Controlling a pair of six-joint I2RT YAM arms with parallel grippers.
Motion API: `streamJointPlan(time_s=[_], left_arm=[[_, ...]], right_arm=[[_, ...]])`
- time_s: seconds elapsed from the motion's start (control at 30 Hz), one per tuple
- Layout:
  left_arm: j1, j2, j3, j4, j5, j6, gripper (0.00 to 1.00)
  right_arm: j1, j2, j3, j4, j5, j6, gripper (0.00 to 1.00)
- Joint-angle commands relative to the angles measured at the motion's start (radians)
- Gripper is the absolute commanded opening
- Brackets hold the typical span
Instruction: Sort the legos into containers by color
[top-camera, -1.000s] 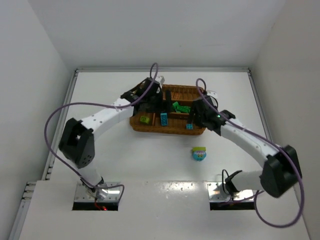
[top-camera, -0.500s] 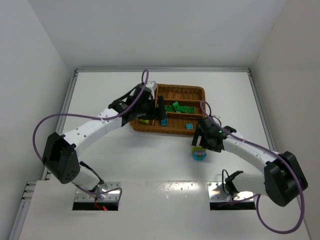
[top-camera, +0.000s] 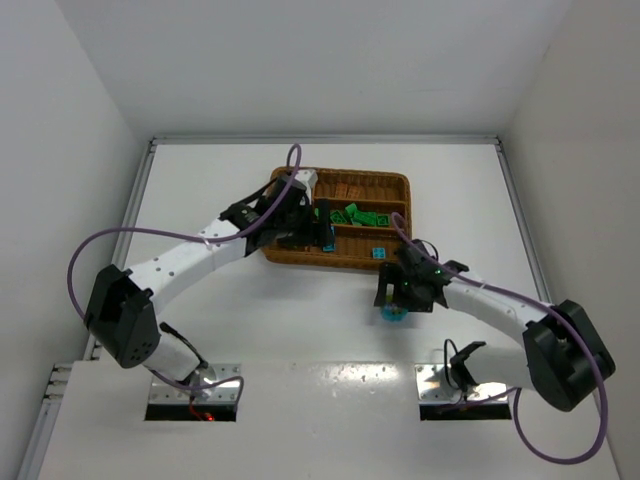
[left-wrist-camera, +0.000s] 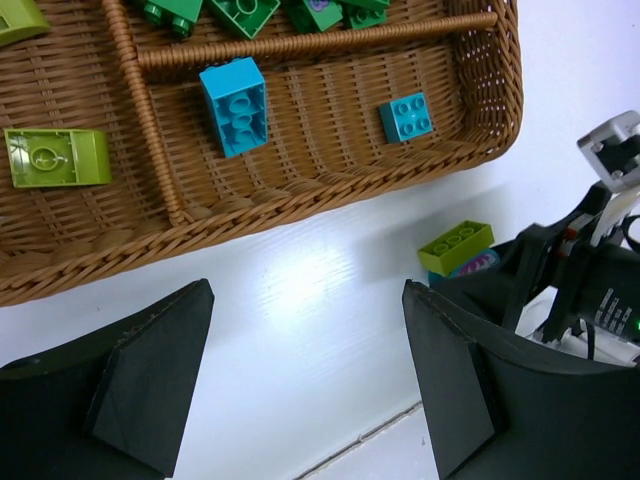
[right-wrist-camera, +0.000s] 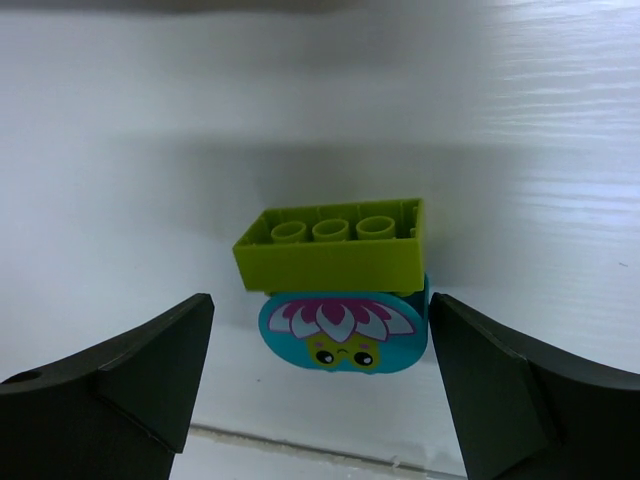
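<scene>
Legos (top-camera: 352, 213) lie in the wicker tray (left-wrist-camera: 300, 195) at the far middle of the table (top-camera: 300, 320). Two cyan bricks (left-wrist-camera: 233, 105) sit in the long near compartment, a lime brick (left-wrist-camera: 57, 157) in the section left of it, and dark green bricks (left-wrist-camera: 245, 12) beyond the divider.

Outside the tray, just off its near right corner, a second lime piece (right-wrist-camera: 330, 245) rests hollow side up on a cyan rounded piece (right-wrist-camera: 340, 335). The top view partly hides this stack under the arm. The right wrist view alone shows the flower-and-face print and the lime piece's long axis running side to side between the fingers.

The right gripper (right-wrist-camera: 318, 345) straddles the stack, jaws spread and gripping nothing. The left gripper (left-wrist-camera: 305, 300) hangs over the tray's near rim, jaws apart and empty.
</scene>
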Motion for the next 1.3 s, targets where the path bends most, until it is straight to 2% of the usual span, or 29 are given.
streamJointPlan(time_s=[0.0,0.07,0.17,0.3,0.47,0.57,0.67,0.77,0.87,0.9,0.97,1.13,1.27], left_arm=[[-0.010,-0.025,-0.009,0.015,-0.008,-0.015,0.83],[-0.020,-0.025,-0.009,0.015,-0.008,-0.015,0.83],[-0.020,-0.025,-0.009,0.015,-0.008,-0.015,0.83],[-0.020,-0.025,-0.009,0.015,-0.008,-0.015,0.83],[-0.020,-0.025,-0.009,0.015,-0.008,-0.015,0.83],[-0.020,-0.025,-0.018,0.015,-0.017,-0.006,0.83],[-0.010,-0.060,-0.018,0.015,-0.026,-0.006,0.83],[0.013,-0.091,-0.028,-0.007,-0.054,-0.006,0.83],[0.046,-0.124,-0.049,-0.016,-0.068,-0.006,0.83],[0.057,-0.137,-0.049,-0.016,-0.077,-0.006,0.83],[0.057,-0.137,-0.049,-0.016,-0.077,-0.015,0.83],[0.057,-0.125,-0.049,-0.016,-0.054,-0.015,0.83],[0.057,-0.137,-0.069,-0.016,-0.054,-0.025,0.83]], right_arm=[[0.024,-0.013,0.002,0.092,-0.109,-0.060,0.88],[0.045,-0.013,-0.007,0.122,-0.139,-0.079,0.86],[0.079,0.040,0.040,0.076,-0.054,-0.088,0.81],[0.132,0.073,0.072,0.063,-0.023,-0.111,0.81],[0.215,0.097,0.112,0.106,-0.098,-0.232,0.82],[0.275,0.084,0.124,0.166,-0.159,-0.269,0.82],[0.285,0.036,0.135,0.175,-0.181,-0.269,0.82],[0.285,-0.054,0.123,0.146,-0.100,-0.248,0.78],[0.285,-0.129,0.123,0.048,0.148,-0.170,0.68],[0.275,-0.130,0.123,0.033,0.184,-0.151,0.61],[0.265,-0.118,0.146,0.016,0.228,-0.151,0.57],[0.265,0.115,0.258,-0.013,0.172,-0.125,0.61],[0.265,0.152,0.236,0.077,0.079,-0.111,0.71]])
